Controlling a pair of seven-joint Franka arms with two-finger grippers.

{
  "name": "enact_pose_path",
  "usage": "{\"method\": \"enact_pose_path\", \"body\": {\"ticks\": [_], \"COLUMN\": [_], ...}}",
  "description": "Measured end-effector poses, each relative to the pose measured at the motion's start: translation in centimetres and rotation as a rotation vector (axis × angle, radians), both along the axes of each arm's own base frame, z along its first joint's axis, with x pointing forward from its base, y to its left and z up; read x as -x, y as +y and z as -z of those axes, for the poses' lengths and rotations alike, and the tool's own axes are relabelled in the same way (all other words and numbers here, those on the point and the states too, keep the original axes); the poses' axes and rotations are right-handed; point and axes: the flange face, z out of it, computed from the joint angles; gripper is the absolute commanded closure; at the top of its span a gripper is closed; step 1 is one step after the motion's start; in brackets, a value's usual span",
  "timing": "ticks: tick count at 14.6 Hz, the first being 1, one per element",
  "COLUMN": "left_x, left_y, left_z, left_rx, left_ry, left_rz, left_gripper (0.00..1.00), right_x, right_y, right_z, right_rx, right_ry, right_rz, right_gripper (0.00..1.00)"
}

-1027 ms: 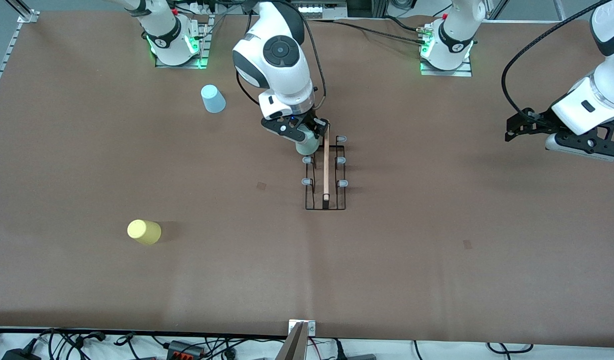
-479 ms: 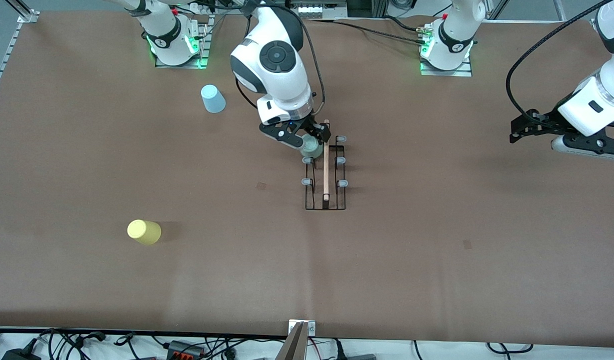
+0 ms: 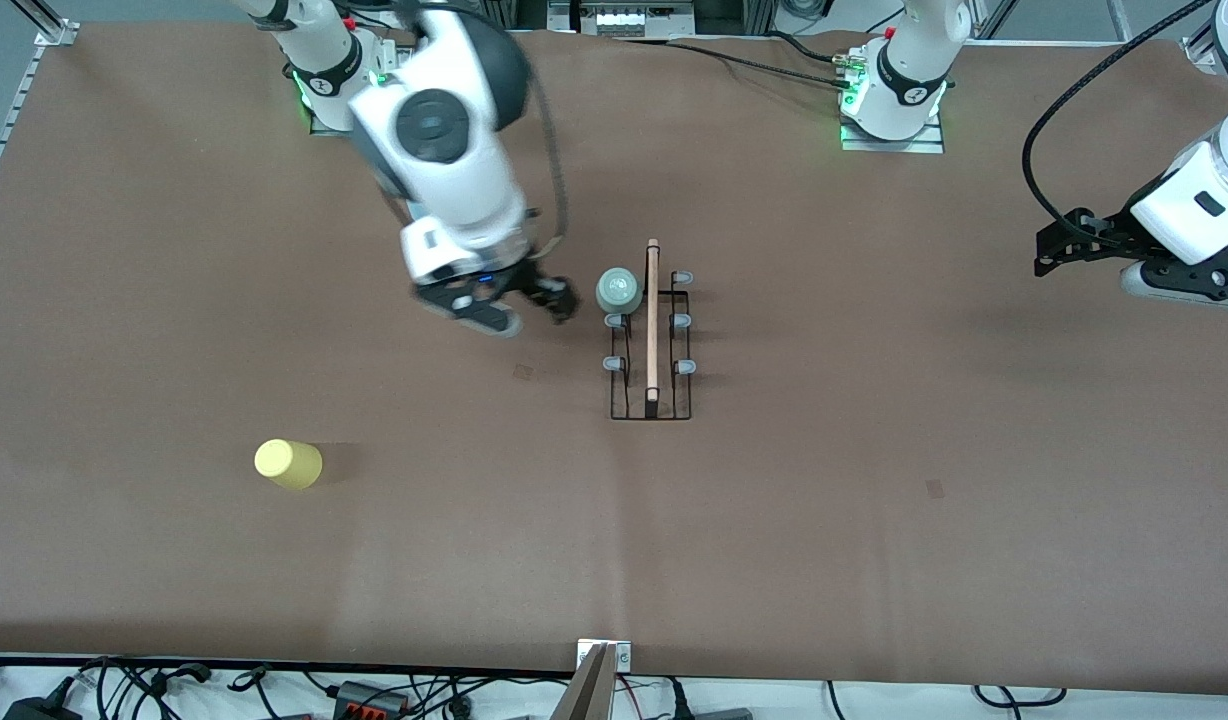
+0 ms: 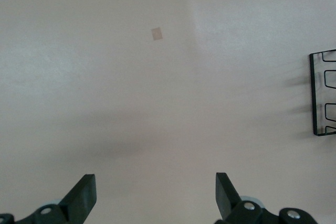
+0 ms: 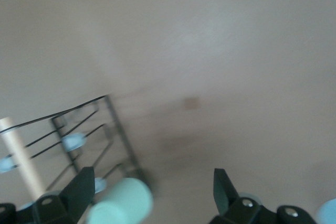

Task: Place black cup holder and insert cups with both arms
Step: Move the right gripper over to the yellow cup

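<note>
The black cup holder (image 3: 652, 340) stands mid-table, its wooden rod (image 3: 652, 320) along the middle. The pale green cup (image 3: 619, 290) sits upside down on a prong of the holder, at the end nearest the robot bases. My right gripper (image 3: 554, 300) is open and empty, just beside that cup toward the right arm's end. The right wrist view shows the cup (image 5: 121, 203) and holder (image 5: 79, 135) off to one side of the open gripper (image 5: 152, 192). The yellow cup (image 3: 288, 464) stands upside down toward the right arm's end. The blue cup is hidden by the right arm in the front view. My left gripper (image 3: 1049, 255) is open.
The left gripper (image 4: 156, 192) hovers over bare brown table at the left arm's end, with the holder's edge (image 4: 323, 93) in its wrist view. Small tape marks (image 3: 523, 371) (image 3: 935, 488) lie on the table. Cables run along the front edge.
My right gripper has let go of the green cup, which stays on its prong, and has moved away toward the right arm's end. The left gripper drifted slightly toward the table's end.
</note>
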Motion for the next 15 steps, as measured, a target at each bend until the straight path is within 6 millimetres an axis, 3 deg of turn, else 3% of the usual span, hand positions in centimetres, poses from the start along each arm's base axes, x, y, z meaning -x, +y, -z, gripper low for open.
{"method": "enact_pose_path", "body": {"ticks": [4, 6, 10, 12, 15], "left_x": [0.2, 0.4, 0.4, 0.4, 0.1], "left_y": [1.1, 1.5, 0.3, -0.9, -3.0], "left_z": [0.1, 0.2, 0.3, 0.4, 1.5], "left_rx": [-0.001, -0.001, -0.001, -0.001, 0.003], "left_ry": [0.015, 0.033, 0.038, 0.045, 0.066], "left_rz": [-0.021, -0.027, -0.005, 0.017, 0.054], "left_gripper": [0.00, 0.00, 0.00, 0.00, 0.00], "right_x": [-3.6, -4.7, -6.4, -7.4, -9.0], "right_y": [-13.3, -18.9, -27.1, -31.0, -35.2], "right_z": [0.4, 1.1, 3.0, 5.0, 8.6], "right_rx": [0.061, 0.069, 0.065, 0.060, 0.057], "right_ry": [0.029, 0.043, 0.053, 0.039, -0.009], "right_rz": [-0.215, -0.309, -0.485, -0.554, -0.643], "right_gripper": [0.00, 0.00, 0.00, 0.00, 0.00]}}
